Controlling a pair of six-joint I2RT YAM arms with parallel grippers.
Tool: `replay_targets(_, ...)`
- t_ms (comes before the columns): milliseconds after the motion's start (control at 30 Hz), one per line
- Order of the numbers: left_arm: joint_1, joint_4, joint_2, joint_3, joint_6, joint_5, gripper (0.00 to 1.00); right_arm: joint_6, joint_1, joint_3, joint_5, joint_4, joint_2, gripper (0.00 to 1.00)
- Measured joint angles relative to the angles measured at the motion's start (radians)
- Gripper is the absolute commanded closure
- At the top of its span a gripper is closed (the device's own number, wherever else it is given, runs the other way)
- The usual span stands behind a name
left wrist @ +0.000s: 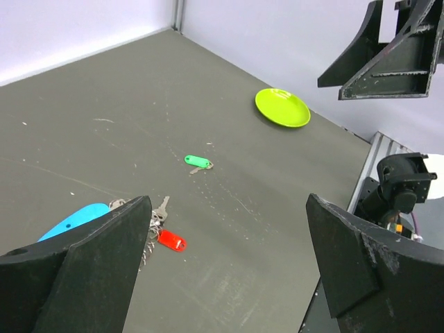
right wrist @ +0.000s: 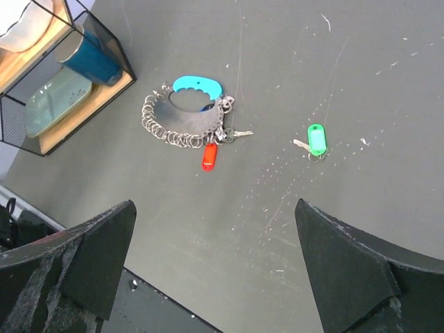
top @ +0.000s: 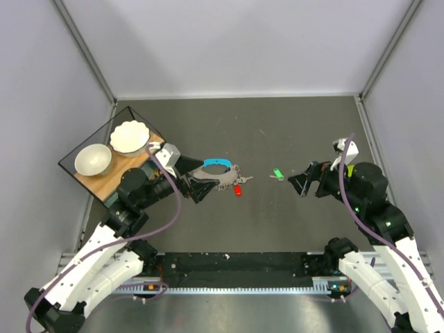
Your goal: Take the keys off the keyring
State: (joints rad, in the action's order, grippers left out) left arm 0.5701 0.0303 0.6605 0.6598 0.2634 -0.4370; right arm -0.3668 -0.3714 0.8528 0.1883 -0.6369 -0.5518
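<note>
Left gripper [left wrist: 227, 215] and right gripper [right wrist: 215, 211] both gape wide, empty. On L wrist cam my own finger hides most of the keys [left wrist: 161, 208]. Only R wrist cam gives me the whole keyring [right wrist: 170, 137] on the bench [right wrist: 277, 62], w/ green-tagged key [right wrist: 316, 140] lying apart.

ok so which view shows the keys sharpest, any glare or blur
Right wrist view: sharpest, key bunch and green-tagged key crisp, no glare. Top external view: evenly lit, keys tiny. Left wrist view: bunch partly hidden behind a dark, soft-focus finger of the left claw.
</note>
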Motion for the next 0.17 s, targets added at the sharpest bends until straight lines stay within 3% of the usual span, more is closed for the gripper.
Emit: replay_targets(167, 0.0, 0.0, -0.022, 0.0, 0.0, 0.025, 0.01, 0.01, 0.0, 0.0, 0.001, 0.0, -0.002, 0.01)
